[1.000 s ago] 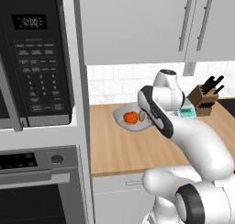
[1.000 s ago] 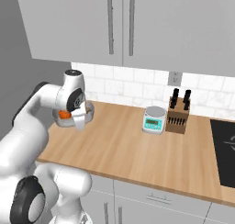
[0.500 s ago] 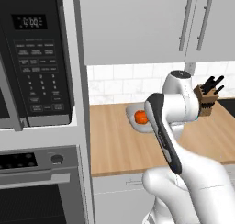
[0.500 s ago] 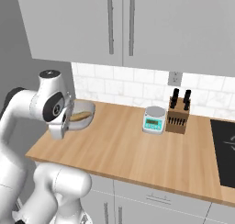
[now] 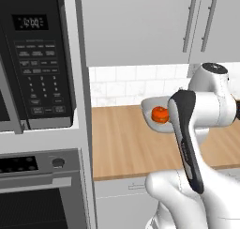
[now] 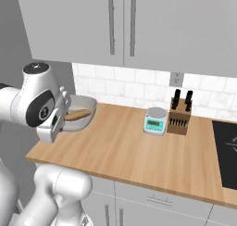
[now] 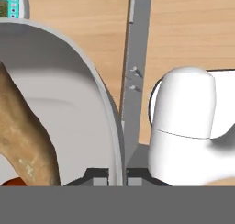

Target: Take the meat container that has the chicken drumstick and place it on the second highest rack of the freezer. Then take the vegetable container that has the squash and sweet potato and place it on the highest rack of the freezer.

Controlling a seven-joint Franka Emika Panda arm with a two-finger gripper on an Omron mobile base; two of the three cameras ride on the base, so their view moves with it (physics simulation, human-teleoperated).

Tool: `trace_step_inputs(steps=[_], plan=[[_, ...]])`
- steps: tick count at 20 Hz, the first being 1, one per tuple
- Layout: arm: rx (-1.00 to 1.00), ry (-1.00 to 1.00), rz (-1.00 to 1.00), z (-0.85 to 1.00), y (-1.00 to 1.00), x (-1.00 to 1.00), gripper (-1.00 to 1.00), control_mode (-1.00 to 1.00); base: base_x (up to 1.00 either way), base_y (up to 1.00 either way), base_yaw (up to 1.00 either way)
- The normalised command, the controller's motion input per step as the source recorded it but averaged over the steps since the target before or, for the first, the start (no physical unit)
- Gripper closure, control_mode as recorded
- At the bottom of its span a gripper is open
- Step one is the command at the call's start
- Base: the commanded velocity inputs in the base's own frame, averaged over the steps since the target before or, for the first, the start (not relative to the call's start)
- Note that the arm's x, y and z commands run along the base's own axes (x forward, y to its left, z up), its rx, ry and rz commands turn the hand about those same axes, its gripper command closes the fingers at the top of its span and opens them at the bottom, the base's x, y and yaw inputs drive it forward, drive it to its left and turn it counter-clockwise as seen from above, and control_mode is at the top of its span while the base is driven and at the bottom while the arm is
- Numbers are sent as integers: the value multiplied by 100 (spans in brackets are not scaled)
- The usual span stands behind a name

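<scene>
Gripping the rim of the vegetable container [image 7: 69, 81], gripper [image 7: 117, 179] pressed together on the thin grey wall, one finger on either side, seen closest from the hand view. Same view: sweet potato [image 7: 23, 145] lying inside the bowl, tan and mottled, with a sliver of orange squash [image 7: 9, 182] at the lower left; wooden counter [image 7: 183, 30] beyond, and a corner of the kitchen scale [image 7: 11, 5] at the upper left.

Left base view: container [image 5: 152, 111] near the counter's back, in front of the tiled backsplash [image 5: 117, 85], partly hidden by the arm; squash [image 5: 160, 114] plainly visible within, round and ribbed; whether the bowl touches the counter cannot be told. Microwave [image 5: 33, 59] and wall oven [image 5: 40, 186] to the left.

Right base view: container [image 6: 83, 110] at the counter's left end beside the gripper [image 6: 58, 121]; sweet potato [image 6: 77, 114] showing over the rim. Scale [image 6: 154, 120] and knife block [image 6: 179, 116] well apart to the right, touching or just beside each other; cooktop [image 6: 225, 146] at the far right; upper cabinets [image 6: 120, 26] overhead.
</scene>
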Motion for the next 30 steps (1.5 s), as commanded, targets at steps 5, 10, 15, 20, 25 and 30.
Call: trace_step_inputs(steps=[5,10,15,20,25,30], plan=[[6,0,0,28,-47,-18,100,-100,0,0,0],[0,-1,0,2,-9,-39,100,-100,0,0,0],[0,-5,0,0,0,-31,100,-100,0,0,0],[0,-5,-2,1,15,3,100,-100,0,0,0],[0,-7,0,0,19,1,100,-100,0,0,0],[0,-1,0,0,0,0,100,-100,0,0,0]])
